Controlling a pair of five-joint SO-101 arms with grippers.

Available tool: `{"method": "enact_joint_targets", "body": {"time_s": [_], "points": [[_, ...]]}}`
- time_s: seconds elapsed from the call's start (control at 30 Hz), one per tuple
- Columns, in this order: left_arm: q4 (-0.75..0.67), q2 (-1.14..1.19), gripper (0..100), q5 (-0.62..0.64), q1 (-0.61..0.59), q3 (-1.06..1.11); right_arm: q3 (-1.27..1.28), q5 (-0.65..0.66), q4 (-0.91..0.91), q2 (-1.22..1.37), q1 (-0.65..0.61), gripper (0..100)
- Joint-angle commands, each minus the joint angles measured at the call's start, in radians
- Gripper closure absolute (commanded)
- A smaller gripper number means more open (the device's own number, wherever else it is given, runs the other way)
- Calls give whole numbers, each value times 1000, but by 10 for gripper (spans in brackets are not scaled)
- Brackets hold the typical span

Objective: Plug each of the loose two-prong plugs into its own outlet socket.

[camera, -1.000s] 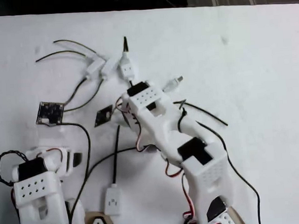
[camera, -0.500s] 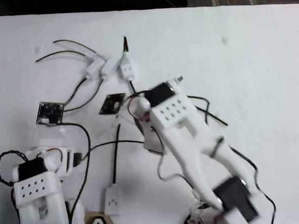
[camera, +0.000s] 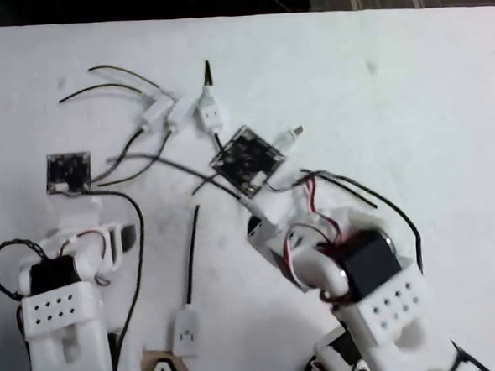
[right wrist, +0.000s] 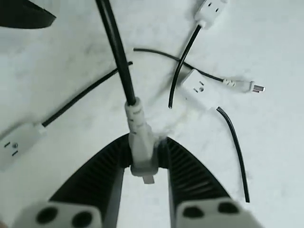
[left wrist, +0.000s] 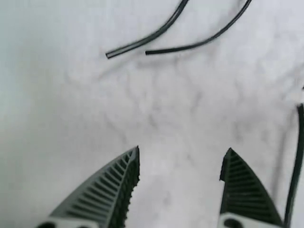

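Out over the middle of the table (camera: 442, 73), the right gripper (right wrist: 144, 141) is pinching a white two-prong plug (right wrist: 138, 121) by its body, black cord (right wrist: 113, 42) trailing off it. Left gripper (left wrist: 182, 154) hangs over the table, claw spread wide. One loose outlet socket (camera: 187, 330) lies between the arms, three more sockets (camera: 180, 112) farther back.

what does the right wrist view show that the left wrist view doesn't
Right wrist view: the right gripper shut on a white plug at the end of a black cable, with white outlet sockets lying on the table beyond. Left wrist view: the left gripper open over a bare patch, with two loose black cable ends ahead of it. Shared: the white table, with dark cable lying on it.
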Motion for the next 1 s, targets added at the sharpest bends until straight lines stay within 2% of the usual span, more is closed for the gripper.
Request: {"method": "enact_joint_targets", "body": {"time_s": [0.0,0.27,0.5,0.77,0.97], "points": [[-15,-18,722,91,99,-101,55,-64,-119,-76,-25,981],[-35,-18,722,203,326,-173,219,-150,-280,-142,-113,981],[-94,-18,722,204,498,-133,331,-155,-403,-143,-116,981],[-87,-18,722,198,579,-123,451,-147,-519,-142,-111,981],[-68,-18,722,196,595,-126,480,-147,-552,-140,-108,981]]}}
